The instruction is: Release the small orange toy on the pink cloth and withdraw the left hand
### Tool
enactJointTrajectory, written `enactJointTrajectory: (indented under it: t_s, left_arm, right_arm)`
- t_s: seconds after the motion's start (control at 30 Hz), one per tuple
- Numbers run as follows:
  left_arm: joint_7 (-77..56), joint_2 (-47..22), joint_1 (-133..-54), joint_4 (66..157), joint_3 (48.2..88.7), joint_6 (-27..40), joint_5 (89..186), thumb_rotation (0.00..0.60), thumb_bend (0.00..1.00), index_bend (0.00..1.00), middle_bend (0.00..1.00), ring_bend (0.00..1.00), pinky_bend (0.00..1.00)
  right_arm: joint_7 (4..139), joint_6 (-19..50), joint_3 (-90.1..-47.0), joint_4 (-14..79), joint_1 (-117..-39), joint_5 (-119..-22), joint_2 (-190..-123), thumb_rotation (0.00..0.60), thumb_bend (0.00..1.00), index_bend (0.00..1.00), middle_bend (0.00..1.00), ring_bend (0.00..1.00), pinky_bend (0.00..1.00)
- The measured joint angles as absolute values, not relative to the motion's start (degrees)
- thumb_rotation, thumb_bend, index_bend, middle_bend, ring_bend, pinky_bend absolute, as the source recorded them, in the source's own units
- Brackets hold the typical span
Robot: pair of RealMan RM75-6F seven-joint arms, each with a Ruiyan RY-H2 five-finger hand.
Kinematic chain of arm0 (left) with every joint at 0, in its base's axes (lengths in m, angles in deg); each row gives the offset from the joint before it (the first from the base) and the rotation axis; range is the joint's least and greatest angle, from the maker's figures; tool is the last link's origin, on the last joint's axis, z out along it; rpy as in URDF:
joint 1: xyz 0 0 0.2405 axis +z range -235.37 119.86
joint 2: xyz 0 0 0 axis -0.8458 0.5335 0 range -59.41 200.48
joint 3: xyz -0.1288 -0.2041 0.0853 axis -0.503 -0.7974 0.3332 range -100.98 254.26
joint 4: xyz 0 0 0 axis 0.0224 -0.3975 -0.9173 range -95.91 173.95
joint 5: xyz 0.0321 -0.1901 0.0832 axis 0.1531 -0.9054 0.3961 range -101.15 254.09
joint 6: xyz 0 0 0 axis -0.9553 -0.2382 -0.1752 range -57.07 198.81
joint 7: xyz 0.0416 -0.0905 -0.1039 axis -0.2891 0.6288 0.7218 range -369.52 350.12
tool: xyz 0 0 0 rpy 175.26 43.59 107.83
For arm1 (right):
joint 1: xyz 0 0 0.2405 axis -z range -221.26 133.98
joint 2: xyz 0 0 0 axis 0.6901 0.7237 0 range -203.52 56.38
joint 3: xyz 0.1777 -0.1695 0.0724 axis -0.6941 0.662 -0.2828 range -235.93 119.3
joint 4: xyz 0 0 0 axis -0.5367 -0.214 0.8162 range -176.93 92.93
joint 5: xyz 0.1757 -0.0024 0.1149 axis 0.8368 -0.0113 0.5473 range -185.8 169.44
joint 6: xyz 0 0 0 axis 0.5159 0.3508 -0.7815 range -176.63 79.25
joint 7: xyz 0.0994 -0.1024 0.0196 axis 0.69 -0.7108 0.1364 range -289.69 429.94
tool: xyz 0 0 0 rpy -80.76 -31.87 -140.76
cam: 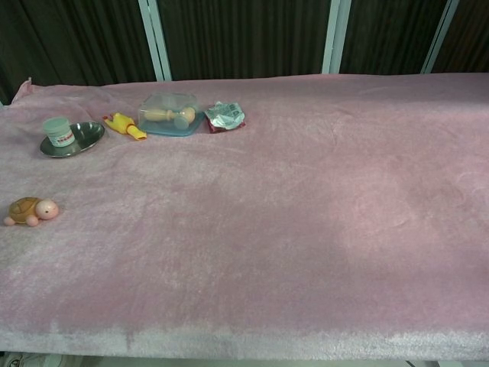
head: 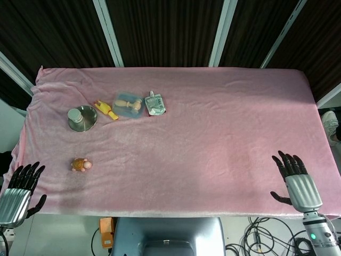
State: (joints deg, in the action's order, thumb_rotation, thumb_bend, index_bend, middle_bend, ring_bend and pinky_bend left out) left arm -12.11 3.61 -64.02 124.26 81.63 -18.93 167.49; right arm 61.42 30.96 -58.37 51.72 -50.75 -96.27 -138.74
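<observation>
The small orange toy (head: 81, 165), a turtle with a pink head, lies by itself on the pink cloth (head: 202, 128) near the front left; the chest view shows the toy (cam: 29, 211) at its left edge. My left hand (head: 19, 188) hangs at the cloth's front-left corner, well apart from the toy, fingers spread and holding nothing. My right hand (head: 297, 180) stays at the front right edge, fingers spread and empty. Neither hand appears in the chest view.
At the back left stand a metal dish with a small jar (head: 81, 117), a yellow rubber chicken (head: 106, 110), a clear lidded box with a wooden item (head: 128, 104) and a crumpled foil pouch (head: 155, 103).
</observation>
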Motion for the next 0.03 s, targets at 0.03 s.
enactJointTrajectory:
  t_s: [0.03]
  left_arm:
    - [-12.0,3.7,-63.9,124.4,81.6,-18.7,167.5,0.6,0.37,0.0,0.0,0.0,0.0]
  right_arm:
    - [61.4,30.8,-58.4,51.7,-50.8,-96.2,-138.8,0.6,0.25,0.0,0.0,0.0,0.0]
